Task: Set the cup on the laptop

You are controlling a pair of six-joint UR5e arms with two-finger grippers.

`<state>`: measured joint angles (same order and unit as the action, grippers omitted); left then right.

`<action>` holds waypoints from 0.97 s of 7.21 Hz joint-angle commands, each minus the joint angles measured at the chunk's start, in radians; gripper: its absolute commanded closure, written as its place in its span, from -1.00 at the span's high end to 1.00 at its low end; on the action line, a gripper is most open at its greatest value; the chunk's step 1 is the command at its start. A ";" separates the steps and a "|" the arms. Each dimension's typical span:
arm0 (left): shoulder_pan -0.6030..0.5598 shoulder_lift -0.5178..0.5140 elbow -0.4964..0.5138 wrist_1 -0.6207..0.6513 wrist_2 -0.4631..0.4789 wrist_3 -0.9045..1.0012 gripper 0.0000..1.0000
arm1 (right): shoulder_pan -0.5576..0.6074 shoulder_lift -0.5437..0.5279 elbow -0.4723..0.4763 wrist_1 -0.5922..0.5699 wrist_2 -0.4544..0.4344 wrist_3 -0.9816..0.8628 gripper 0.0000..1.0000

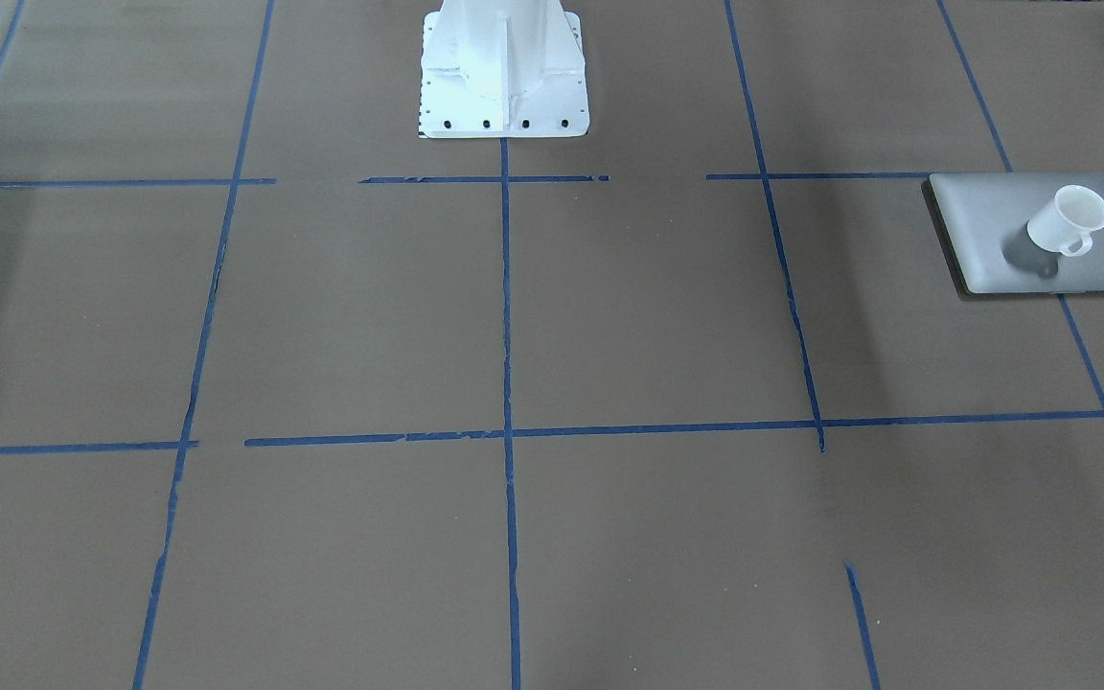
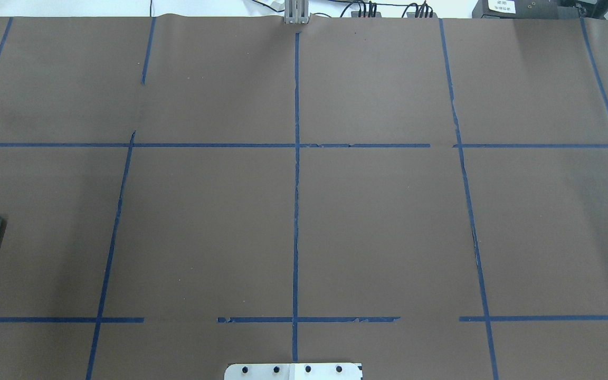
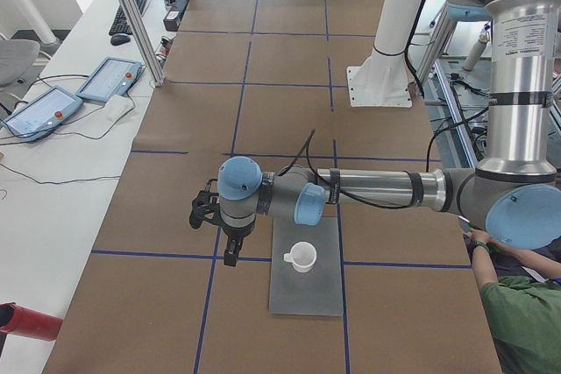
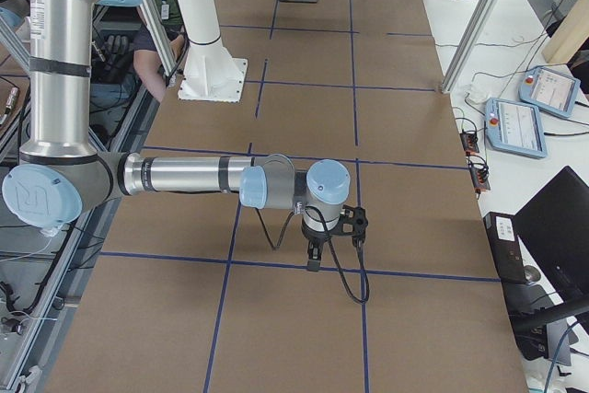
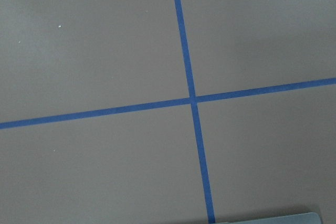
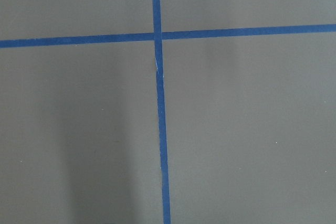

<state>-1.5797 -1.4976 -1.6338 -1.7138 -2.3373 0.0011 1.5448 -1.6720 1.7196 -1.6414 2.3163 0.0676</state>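
Exterior left: cup point(image 3: 303, 257) on laptop point(image 3: 307, 297), left jaws beside, apart

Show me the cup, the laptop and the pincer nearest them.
cup point(image 1: 1058, 228), front-facing view, its side wall.
laptop point(image 1: 974, 216), front-facing view, bare lid.
left pincer point(image 3: 230, 257), exterior left view, between its fingertips.

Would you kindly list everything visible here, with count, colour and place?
cup: one, white, upright on the laptop
laptop: one, silver-grey, closed, at the table's left end
table: one, brown, blue tape grid
teach pendants: two, blue-grey, on the side bench
person: at least one, green shirt, behind the left arm
pedestal: one, white, at the table's robot side
left gripper: one, black, beside the laptop, clear of the cup
right gripper: one, black, above bare table
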 commanded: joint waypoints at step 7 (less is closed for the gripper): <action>-0.002 0.020 -0.107 0.244 -0.005 0.111 1.00 | 0.000 0.000 0.000 0.000 0.000 0.001 1.00</action>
<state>-1.5817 -1.4787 -1.7453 -1.4713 -2.3410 0.0979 1.5447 -1.6720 1.7196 -1.6413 2.3163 0.0677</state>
